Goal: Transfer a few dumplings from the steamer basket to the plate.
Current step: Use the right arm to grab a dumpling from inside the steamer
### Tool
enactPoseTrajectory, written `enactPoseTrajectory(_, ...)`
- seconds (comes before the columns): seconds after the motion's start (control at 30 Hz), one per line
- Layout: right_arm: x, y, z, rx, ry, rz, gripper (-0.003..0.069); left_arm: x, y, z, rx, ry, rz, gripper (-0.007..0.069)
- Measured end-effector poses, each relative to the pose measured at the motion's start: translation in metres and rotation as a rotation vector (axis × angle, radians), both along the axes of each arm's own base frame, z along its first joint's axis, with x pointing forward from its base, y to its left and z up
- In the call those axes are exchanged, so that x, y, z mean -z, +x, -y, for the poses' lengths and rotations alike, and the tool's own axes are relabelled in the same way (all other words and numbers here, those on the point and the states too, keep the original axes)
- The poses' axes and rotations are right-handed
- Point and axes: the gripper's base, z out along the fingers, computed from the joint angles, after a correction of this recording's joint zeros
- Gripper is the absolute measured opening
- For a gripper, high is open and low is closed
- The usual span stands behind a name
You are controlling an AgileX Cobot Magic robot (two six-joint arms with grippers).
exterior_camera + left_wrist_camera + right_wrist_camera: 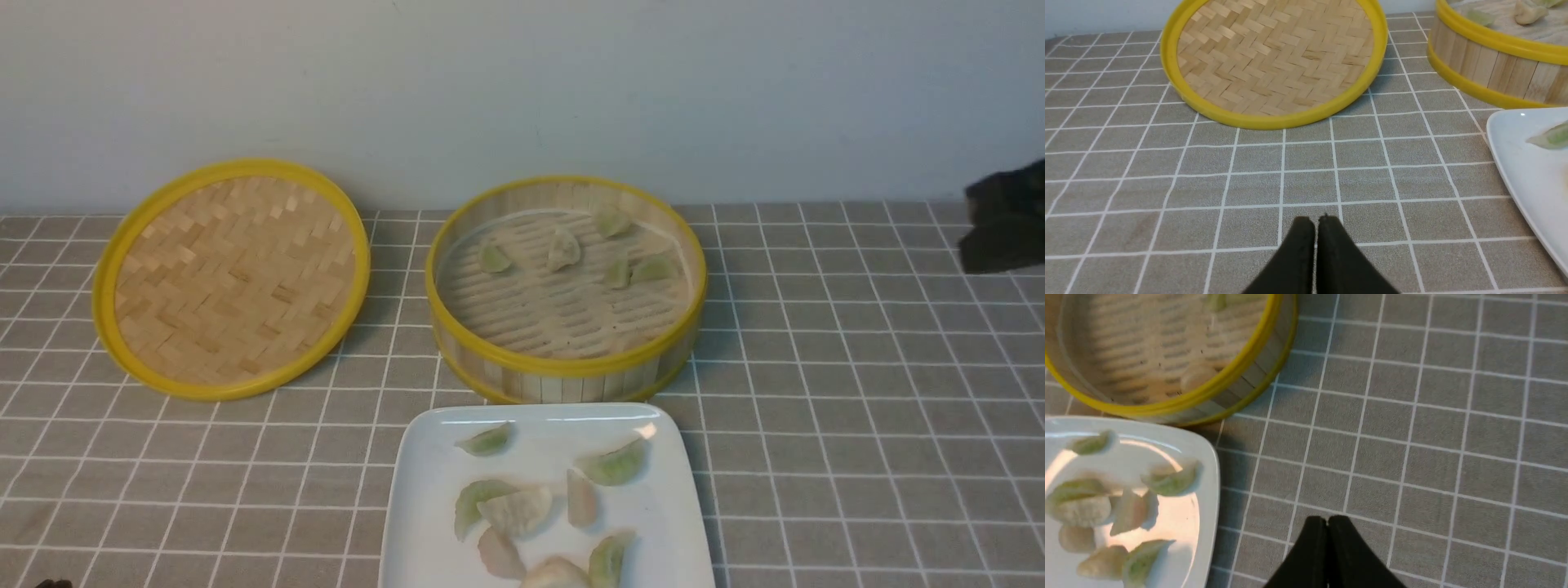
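The steamer basket [563,371] stands at the middle back with several dumplings [563,247] on its slatted floor. The white plate [416,490] lies in front of it and holds several dumplings [514,510]. My left gripper [1315,222] is shut and empty over bare cloth left of the plate [1515,163]. My right gripper [1327,520] is shut and empty over bare cloth right of the plate [1208,498] and the basket [1208,392]. In the front view only a dark part of the right arm [1004,216] shows at the right edge.
The flat woven lid [233,278] with a yellow rim leans tilted at the back left; it also shows in the left wrist view [1274,61]. A grey checked cloth [857,408] covers the table. A pale wall stands behind.
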Motion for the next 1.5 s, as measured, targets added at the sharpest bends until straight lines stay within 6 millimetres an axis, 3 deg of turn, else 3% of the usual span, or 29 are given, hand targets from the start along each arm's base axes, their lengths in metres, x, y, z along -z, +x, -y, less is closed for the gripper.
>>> enactPoseTrajectory(0.07, 0.011, 0.031, -0.016, -0.056, -0.013, -0.039, -0.0012, 0.0, 0.0, 0.0, 0.0, 0.0, -0.001, -0.0005)
enactPoseTrajectory(0.1, 0.012, 0.034, -0.018, -0.061, -0.015, -0.04, -0.0012, 0.0, 0.0, 0.0, 0.0, 0.0, -0.001, -0.0005)
enactPoseTrajectory(0.17, 0.02, 0.064, -0.045, -0.131, -0.049, -0.039, -0.0012, 0.0, 0.0, 0.0, 0.0, 0.0, -0.001, -0.0005)
enactPoseTrajectory(0.4, 0.029, 0.104, -0.103, -0.256, -0.151, 0.023, -0.0012, 0.0, 0.0, 0.0, 0.0, 0.0, -0.001, -0.0005)
enactPoseTrajectory(0.67, 0.067, 0.132, -0.133, -0.32, -0.184, -0.014, -0.0009, 0.0, 0.0, 0.0, 0.0, 0.0, -0.002, -0.0005)
enactPoseTrajectory(1.0, 0.094, 0.147, -0.149, -0.371, -0.201, 0.05, 0.0036, 0.0, 0.0, 0.0, 0.0, 0.0, -0.002, -0.0005)
enactPoseTrajectory(1.27, 0.122, 0.167, -0.154, -0.465, -0.264, 0.161, 0.0225, 0.0, 0.0, 0.0, 0.0, 0.0, -0.002, -0.0005)
enactPoseTrajectory(1.37, 0.132, 0.178, -0.156, -0.458, -0.284, 0.247, 0.035, 0.0, 0.0, 0.0, 0.0, 0.0, -0.002, -0.0005)
enactPoseTrajectory(1.5, 0.145, 0.184, -0.154, -0.475, -0.342, 0.26, 0.0444, 0.0, 0.0, 0.0, 0.0, 0.0, -0.002, -0.0005)
